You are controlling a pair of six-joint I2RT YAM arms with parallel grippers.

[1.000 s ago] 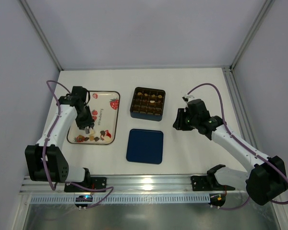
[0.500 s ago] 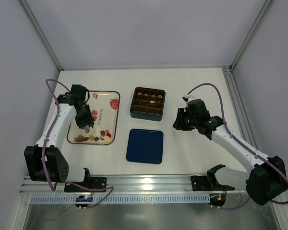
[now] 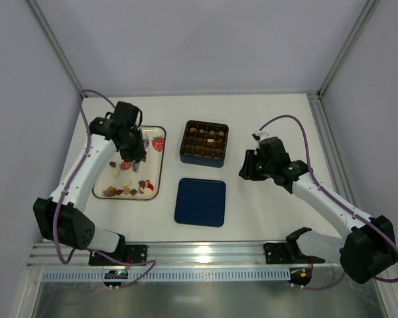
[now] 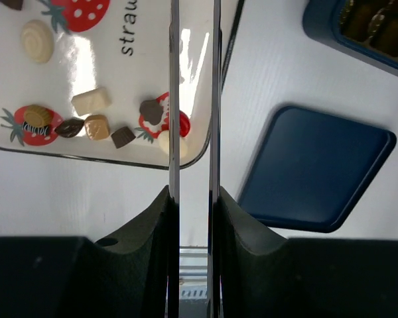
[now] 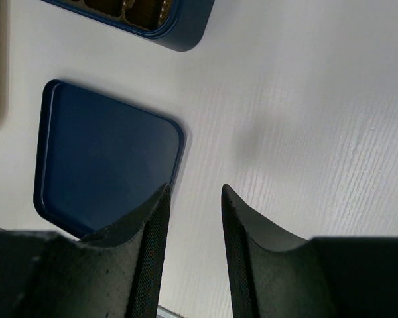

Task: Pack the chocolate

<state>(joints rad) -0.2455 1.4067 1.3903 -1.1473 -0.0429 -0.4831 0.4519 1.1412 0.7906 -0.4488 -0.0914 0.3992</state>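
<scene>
Several small chocolates (image 4: 97,126), dark brown, tan and cream, lie on the white strawberry-print tray (image 4: 86,142), mostly at its near end (image 3: 128,191). The dark-blue box (image 3: 204,160) with a brown grid insert holds a few pieces. My left gripper (image 3: 134,159) hangs above the tray's right side, near a printed strawberry. In the left wrist view its two thin metal blades (image 4: 174,99) run close and parallel, and their tips leave the frame at the top, so any held piece is hidden. My right gripper (image 3: 247,165) is open and empty over bare table right of the box.
The flat dark-blue lid (image 3: 199,202) lies in front of the box and shows in both wrist views, left (image 4: 318,169) and right (image 5: 106,156). A box corner (image 5: 179,36) shows in the right wrist view. Walls enclose the table; a metal rail runs along the near edge.
My left gripper rose from the tray's near end and swung toward the tray's far right side, nearer the box. The right arm has not moved.
</scene>
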